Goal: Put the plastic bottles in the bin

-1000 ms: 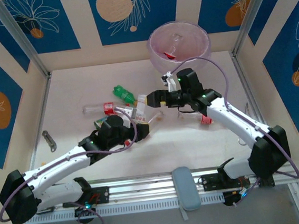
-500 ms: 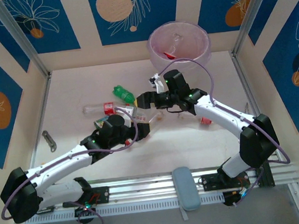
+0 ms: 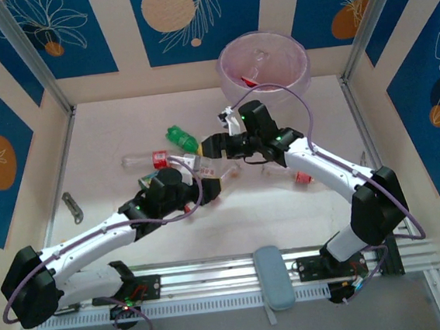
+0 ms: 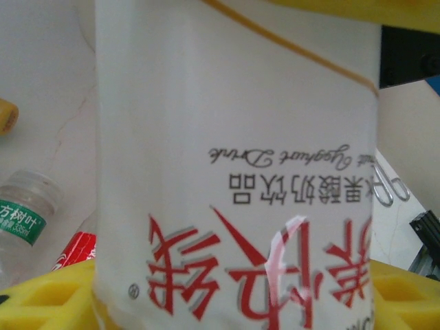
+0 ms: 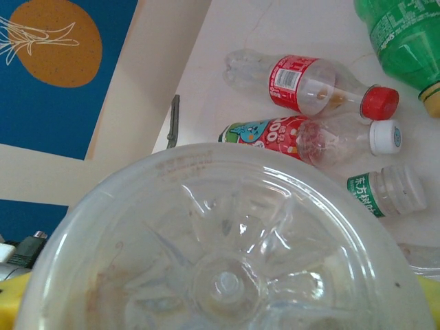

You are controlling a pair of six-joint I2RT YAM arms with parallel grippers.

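A white-labelled bottle (image 3: pixel 206 166) with red lettering (image 4: pixel 234 172) sits between the yellow pads (image 4: pixel 41 295) of my left gripper (image 3: pixel 195 184), which is shut on it. My right gripper (image 3: pixel 212 145) meets it from the far side. Its wrist view looks straight at a clear bottle base (image 5: pixel 227 275), with the jaws closed in on both sides. I cannot tell for sure that this is the same bottle. Loose on the table lie a green bottle (image 3: pixel 181 137), a clear red-labelled bottle (image 3: pixel 145 158) and another with a red cap (image 3: pixel 290 175). The bin (image 3: pixel 303 67) stands at the back with a bottle inside.
A small metal tool (image 3: pixel 71 208) lies near the left wall. Under the right wrist lie a red-labelled white-capped bottle (image 5: pixel 302 137) and a small green-labelled one (image 5: pixel 385 192). Blue patterned walls close in the table on three sides.
My right gripper has shifted a little left, close by the bottle at my left gripper, and its jaws have narrowed round the base. The left arm has barely moved.
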